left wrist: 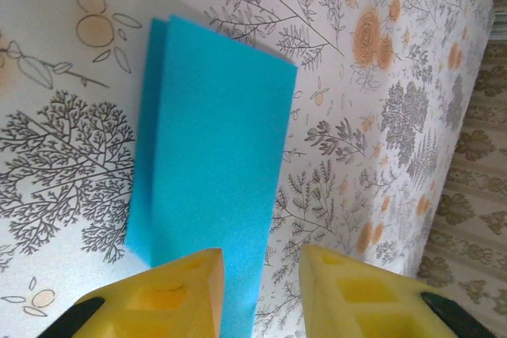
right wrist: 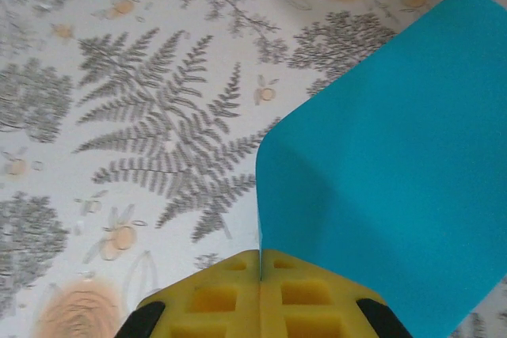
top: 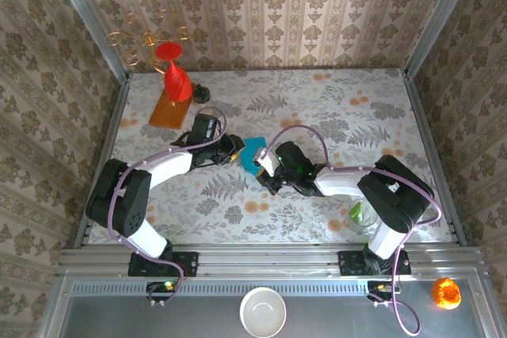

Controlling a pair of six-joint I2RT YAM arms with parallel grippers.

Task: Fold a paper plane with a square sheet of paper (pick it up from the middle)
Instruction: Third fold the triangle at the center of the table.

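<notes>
Closest to me, well to the near side of the teal-blue sheet of paper (top: 254, 152), a white bowl (top: 263, 312) sits on the grey ledge in front of the arm bases, showing a plain white inside. An orange lump (top: 446, 292) lies on that ledge too, off to the sheet's near right. On the flowered tabletop (top: 333, 108), a clear glass (top: 362, 215) with something green in it stands to the near right of the sheet. Far left of the sheet, a red cone-shaped vase (top: 176, 77) stands on an orange board (top: 169, 110). The sheet lies mid-tabletop, with the left pincer (top: 234, 148) at its left edge and the right pincer (top: 266, 169) at its near right corner.

From the left wrist, the sheet (left wrist: 210, 164) shows as doubled over, one layer offset from the other, lying on the tabletop. The left pincer (left wrist: 261, 290) has its yellow fingers (left wrist: 170, 294) apart, and the sheet's near edge runs under one finger and into the gap.

From the right wrist, the right pincer (right wrist: 260, 298) has its yellow fingers pressed together, clamped on the sheet's corner, and the sheet (right wrist: 388, 172) rises away from them, curving off the tabletop.
</notes>
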